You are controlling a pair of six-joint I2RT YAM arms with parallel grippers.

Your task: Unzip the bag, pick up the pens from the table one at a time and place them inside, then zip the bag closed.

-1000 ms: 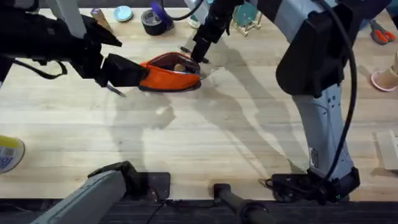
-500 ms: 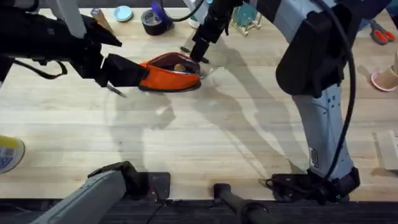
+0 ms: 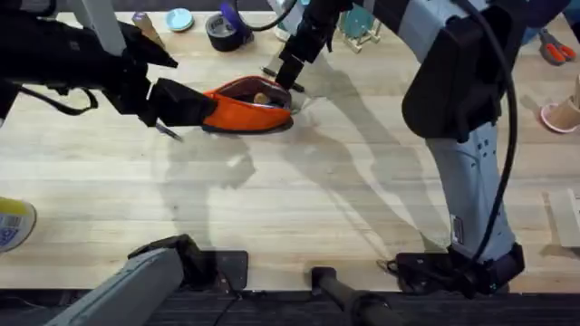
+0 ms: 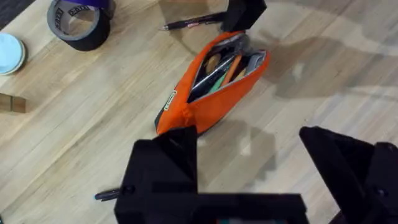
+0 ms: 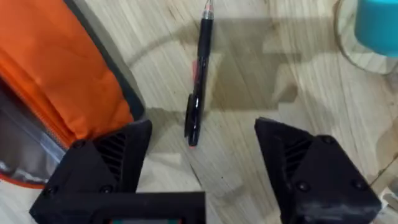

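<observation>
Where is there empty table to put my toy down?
The wide bare table between the orange bag and the arm bases is free. The far edge is crowded: tape roll, a pen under the right gripper, and the left gripper beside the bag.

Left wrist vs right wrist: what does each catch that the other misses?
Left wrist alone: the black tape roll, a pale blue lid, the whole open bag with items inside, and a second pen on the table by the left arm's fingers.
Right wrist alone: a teal object at the frame edge, and the right gripper open around the pen on the table.
Shared: the orange bag, that pen beside it, the plank table.
</observation>
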